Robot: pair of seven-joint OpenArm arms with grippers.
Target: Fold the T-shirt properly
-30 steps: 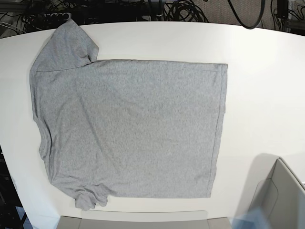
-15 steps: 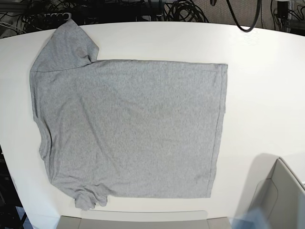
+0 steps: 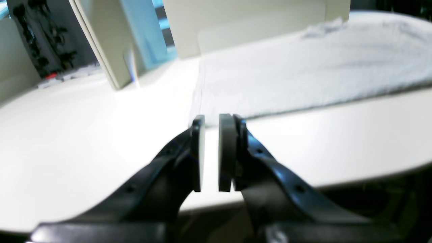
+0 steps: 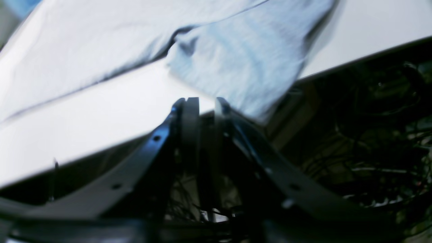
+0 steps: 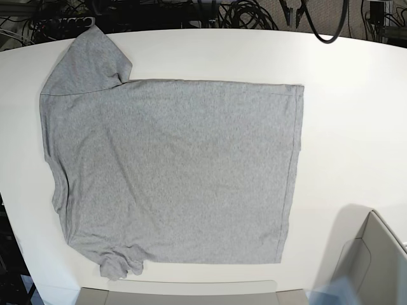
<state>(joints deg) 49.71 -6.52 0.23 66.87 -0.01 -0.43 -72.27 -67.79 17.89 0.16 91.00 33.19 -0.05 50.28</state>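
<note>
Flatly, the soft heather-grey T-shirt [image 5: 172,171] lies spread, plain-faced.

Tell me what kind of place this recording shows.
Likely a robotics lab bench, not a home: a T-shirt lies on a bare white table, tangled cables sit behind it, and black grippers fill the wrist views.

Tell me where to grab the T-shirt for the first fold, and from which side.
Probably pinch the T-shirt at its hem corners, coming in from the base view's right over bare table. The hem lies straight and flat there with free edges, whereas the near sleeve is bunched.
</note>
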